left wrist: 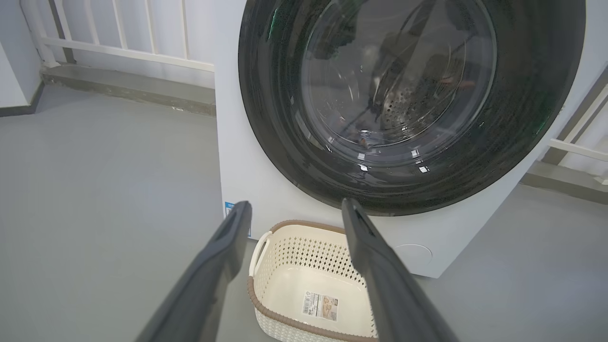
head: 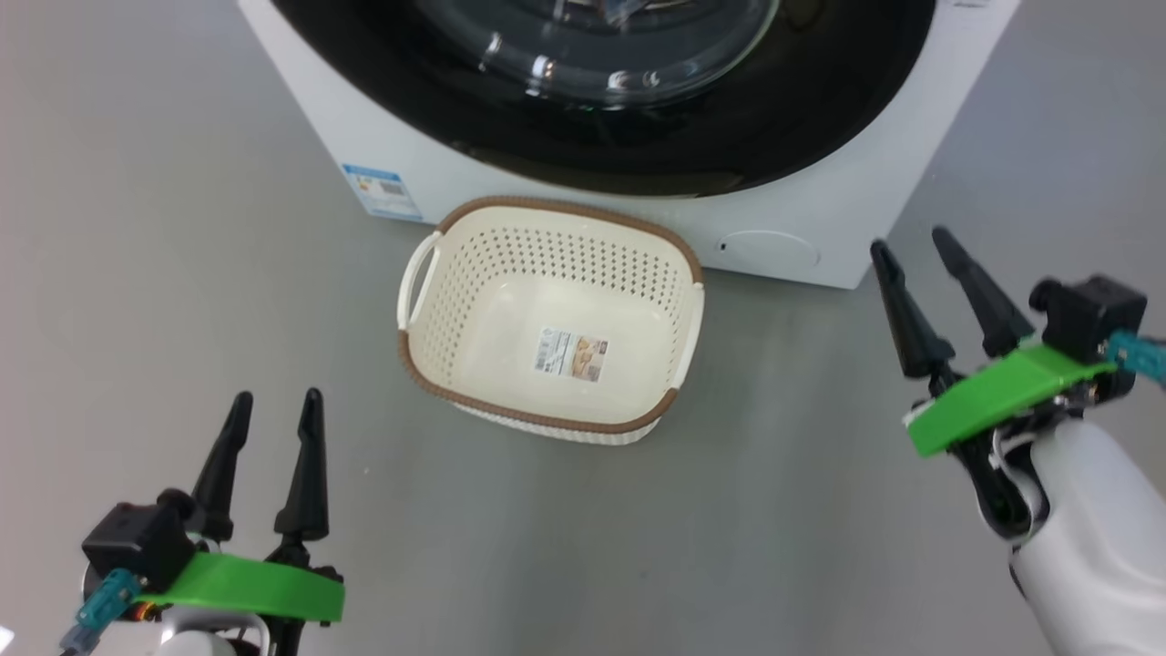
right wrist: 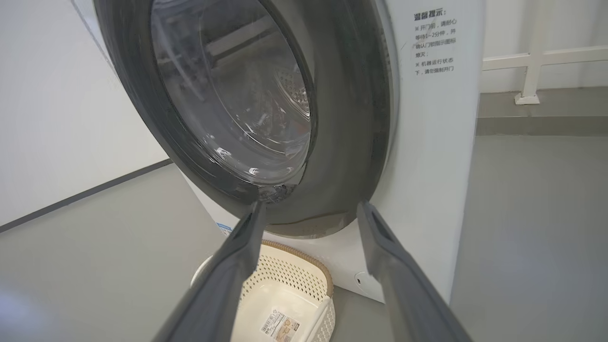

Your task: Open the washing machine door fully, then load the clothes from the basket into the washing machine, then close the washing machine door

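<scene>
**Q.** What stage of the task is pictured?

**A.** A late one, by the look of it. The washing machine door [head: 802,118] lies flush against the front of the washing machine [head: 373,137]. No gap is visible along its rim in either wrist view, so it reads as shut.

**Q.** Where is the basket, and what is in it?

**A.** The basket [head: 547,264] stands on the floor [head: 182,273], just beside the bottom edge of the machine's front and below the door. Its bottom is bare down to the paper label [head: 571,355].

**Q.** Then the clothes are loaded?

**A.** Probably. Through the glass window [left wrist: 399,80] the perforated drum [left wrist: 403,102] can be seen, but reflections make it impossible to tell whether fabric lies inside.

**Q.** And the grippers?

**A.** The left gripper [head: 278,396] hangs over the floor toward the near left, well apart from the basket. Its fingers are spread wide with nothing between them. The right gripper [head: 908,239] is near the machine's lower right corner, with its jaws likewise parted and holding nothing. It touches neither the door nor the basket.

**Q.** What remains?

**A.** Judging by the bare basket and the flush door, little or nothing.
</scene>
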{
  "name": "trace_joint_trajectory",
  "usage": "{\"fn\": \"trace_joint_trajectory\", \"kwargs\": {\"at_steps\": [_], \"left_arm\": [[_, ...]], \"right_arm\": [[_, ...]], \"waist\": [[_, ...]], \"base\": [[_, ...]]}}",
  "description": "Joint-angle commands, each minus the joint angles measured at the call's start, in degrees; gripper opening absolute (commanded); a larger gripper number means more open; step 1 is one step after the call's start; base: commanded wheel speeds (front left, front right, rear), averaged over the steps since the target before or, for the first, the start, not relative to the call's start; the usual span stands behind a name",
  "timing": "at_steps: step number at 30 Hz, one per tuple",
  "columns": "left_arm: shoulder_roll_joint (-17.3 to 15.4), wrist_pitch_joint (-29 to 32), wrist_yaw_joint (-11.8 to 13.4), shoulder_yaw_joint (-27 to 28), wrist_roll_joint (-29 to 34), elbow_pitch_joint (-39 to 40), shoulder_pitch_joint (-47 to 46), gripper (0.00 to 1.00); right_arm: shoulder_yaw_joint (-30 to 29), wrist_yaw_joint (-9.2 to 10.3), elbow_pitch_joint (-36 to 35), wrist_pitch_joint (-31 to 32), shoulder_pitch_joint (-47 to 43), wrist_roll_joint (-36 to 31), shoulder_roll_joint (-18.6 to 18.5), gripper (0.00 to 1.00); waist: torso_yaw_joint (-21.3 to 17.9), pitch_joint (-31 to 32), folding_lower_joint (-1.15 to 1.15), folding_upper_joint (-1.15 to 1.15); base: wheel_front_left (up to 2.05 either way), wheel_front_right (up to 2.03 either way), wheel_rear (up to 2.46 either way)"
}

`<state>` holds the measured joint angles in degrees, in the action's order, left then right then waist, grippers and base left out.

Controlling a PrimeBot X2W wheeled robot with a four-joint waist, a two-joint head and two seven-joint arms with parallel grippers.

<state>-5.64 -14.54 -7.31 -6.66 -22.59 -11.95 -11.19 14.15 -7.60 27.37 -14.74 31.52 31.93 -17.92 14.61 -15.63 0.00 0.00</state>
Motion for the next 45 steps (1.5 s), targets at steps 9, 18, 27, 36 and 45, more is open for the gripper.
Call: {"fn": "trace_joint_trajectory", "kwargs": {"at_steps": [9,18,27,36,45], "left_arm": [[-3.5,-0.46,-0.18,1.65,1.31,-0.02,2.43,1.0],[-5.13,-0.46,-0.18,1.77,1.72,-1.24,4.37,1.0],[-5.8,-0.46,-0.18,2.14,1.08,-1.59,6.97,1.0],[-5.78,-0.46,-0.18,3.51,1.58,-2.14,7.81,1.0],[-5.38,-0.46,-0.18,4.71,1.77,-1.82,8.89,1.0]], "right_arm": [[-0.73,0.11,-3.05,-0.26,-9.9,0.01,0.06,1.0],[-3.1,0.11,-3.9,-0.26,-16.36,-0.67,1.0,1.0],[-6.11,0.11,-4.75,-0.26,-21.81,-1.05,1.63,1.0],[-7.57,0.11,-6.01,-0.26,-24.37,-1.4,1.58,1.0],[-8.28,0.11,-6.59,-0.26,-26.28,-1.79,1.8,1.0]], "waist": [[-6.02,6.11,0.0,0.0],[-9.58,9.46,0.0,0.0],[-12.35,11.86,0.0,0.0],[-13.87,12.2,0.0,0.0],[-14.45,13.21,0.0,0.0]], "base": [[0.0,0.0,0.0],[0.0,0.0,0.0],[0.0,0.0,0.0],[0.0,0.0,0.0],[0.0,0.0,0.0]]}}
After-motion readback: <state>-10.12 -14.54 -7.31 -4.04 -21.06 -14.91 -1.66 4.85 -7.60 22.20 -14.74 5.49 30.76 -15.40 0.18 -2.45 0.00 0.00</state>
